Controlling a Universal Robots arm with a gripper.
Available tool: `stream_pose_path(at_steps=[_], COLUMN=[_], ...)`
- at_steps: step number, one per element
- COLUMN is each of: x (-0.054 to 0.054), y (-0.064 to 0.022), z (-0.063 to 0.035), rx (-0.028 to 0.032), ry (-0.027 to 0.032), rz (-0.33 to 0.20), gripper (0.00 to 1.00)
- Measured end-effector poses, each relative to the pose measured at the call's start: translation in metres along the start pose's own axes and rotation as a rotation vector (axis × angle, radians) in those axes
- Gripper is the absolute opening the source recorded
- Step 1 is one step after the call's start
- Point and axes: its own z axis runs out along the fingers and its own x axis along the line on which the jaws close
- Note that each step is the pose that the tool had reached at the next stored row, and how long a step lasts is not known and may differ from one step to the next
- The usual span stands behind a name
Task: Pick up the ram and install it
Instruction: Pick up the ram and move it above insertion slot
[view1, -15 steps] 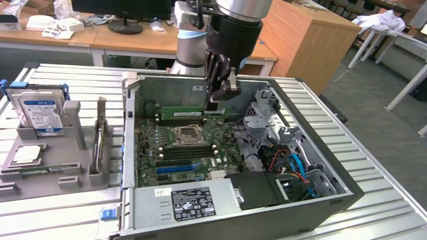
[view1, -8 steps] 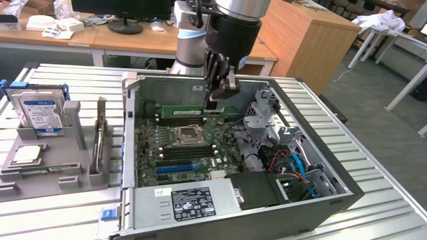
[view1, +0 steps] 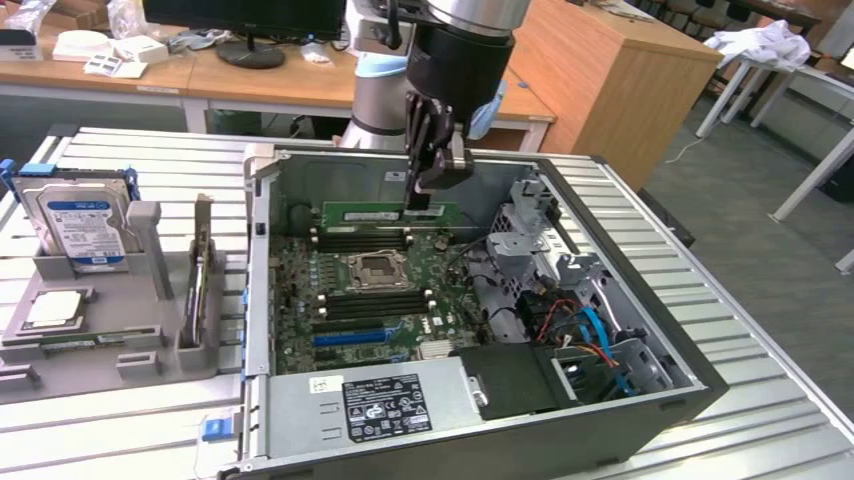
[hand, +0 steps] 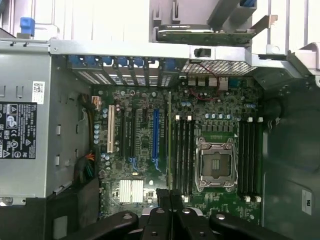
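1. At the slatted table's (view1: 134, 150) edge on the exterior view's left, a gray holder (view1: 147, 325) carries a silver-and-blue hard drive (view1: 78, 225) and an upright expansion card (view1: 200, 275).
2. Mid-table, the open computer case (view1: 260, 200) lies on its side with the motherboard (view1: 400, 310) facing up. The power supply (view1: 360, 405) is at its near edge.
3. Over the motherboard's middle, the gripper (view1: 424, 200) has its jaws pinching the ram (view1: 374, 213) by its upper edge. The stick hangs level, high above the board, near the memory slots (view1: 360, 240) on the CPU socket's near side.
4. Against the case's wall on the exterior view's right stands a metal drive cage (view1: 527, 225).
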Motion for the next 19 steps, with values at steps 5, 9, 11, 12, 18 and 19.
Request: stream_pose_path(at_steps=[5,9,11,12,18,19], x=[-0.008,-0.015,-0.018,-0.019,-0.028,-0.028], y=[-0.0001,-0.0002,-0.0003,-0.0003,-0.0004,-0.0005], z=[0.0005,0.0009,0.0011,0.0012,0.0016,0.0015], rx=[0.0,0.0002,0.0003,0.0003,0.0003,0.0003], ry=[-0.001,-0.0026,-0.0029,-0.0029,-0.0032,-0.0031], rz=[0.0,0.0,0.0,0.0,0.0,0.0], gripper=[0.12,0.12,0.12,0.12,0.12,0.12])
